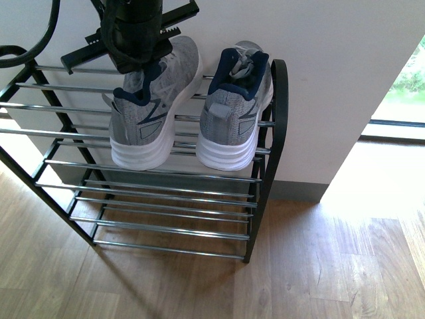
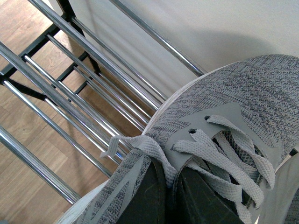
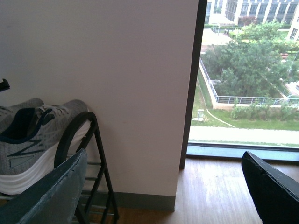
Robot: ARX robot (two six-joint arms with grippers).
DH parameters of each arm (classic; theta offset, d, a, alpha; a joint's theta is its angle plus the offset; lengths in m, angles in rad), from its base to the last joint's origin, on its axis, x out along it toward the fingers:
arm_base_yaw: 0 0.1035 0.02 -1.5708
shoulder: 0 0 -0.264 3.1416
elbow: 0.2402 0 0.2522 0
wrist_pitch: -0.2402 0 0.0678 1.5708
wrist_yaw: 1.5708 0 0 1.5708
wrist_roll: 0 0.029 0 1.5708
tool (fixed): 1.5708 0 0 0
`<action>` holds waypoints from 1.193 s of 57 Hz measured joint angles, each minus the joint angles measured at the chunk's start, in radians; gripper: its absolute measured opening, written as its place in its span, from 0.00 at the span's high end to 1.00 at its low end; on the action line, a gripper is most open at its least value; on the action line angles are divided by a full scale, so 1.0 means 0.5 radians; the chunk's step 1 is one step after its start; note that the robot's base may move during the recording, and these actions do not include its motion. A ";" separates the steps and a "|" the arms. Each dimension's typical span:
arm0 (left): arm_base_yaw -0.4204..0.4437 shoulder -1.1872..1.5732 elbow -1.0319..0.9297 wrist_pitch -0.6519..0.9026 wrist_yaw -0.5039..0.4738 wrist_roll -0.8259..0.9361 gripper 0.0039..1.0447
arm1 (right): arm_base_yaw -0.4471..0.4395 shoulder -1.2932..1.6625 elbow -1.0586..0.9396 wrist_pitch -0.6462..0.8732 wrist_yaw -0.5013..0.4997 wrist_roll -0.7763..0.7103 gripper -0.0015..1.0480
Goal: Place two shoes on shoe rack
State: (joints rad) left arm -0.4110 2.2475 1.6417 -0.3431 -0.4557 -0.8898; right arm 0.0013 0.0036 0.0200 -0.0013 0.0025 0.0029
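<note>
Grey sneakers: 2 on shoe rack | left pincer grips left sneaker | right pincer released

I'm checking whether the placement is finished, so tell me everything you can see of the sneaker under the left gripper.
The left sneaker has a grey knit upper, darker grey overlays, grey laces, navy lining and a thick white sole. It lies on the upper chrome bars of the shoe rack, heel toward the camera, toe up the slant, beside but apart from the other sneaker. The left gripper reaches into its opening, fingers seemingly pinching the tongue.
</note>
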 joint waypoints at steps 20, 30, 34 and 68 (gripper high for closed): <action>-0.036 -0.008 -0.017 0.139 0.031 0.111 0.82 | 0.000 0.000 0.000 0.001 0.000 0.000 0.09; -0.109 -0.187 -0.189 0.230 0.018 0.100 0.55 | 0.000 0.000 0.000 0.000 0.000 0.000 0.09; -0.159 -0.358 -0.307 0.256 -0.034 0.101 0.43 | 0.000 0.000 0.000 0.000 0.000 0.000 0.09; 0.058 -1.901 -2.351 2.329 0.163 1.702 0.78 | 0.000 0.001 0.000 0.000 -0.001 0.000 0.09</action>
State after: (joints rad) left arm -0.3820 1.2972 0.4664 0.8215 -0.3744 -0.0387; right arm 0.0013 0.0040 0.0200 -0.0013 0.0021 0.0029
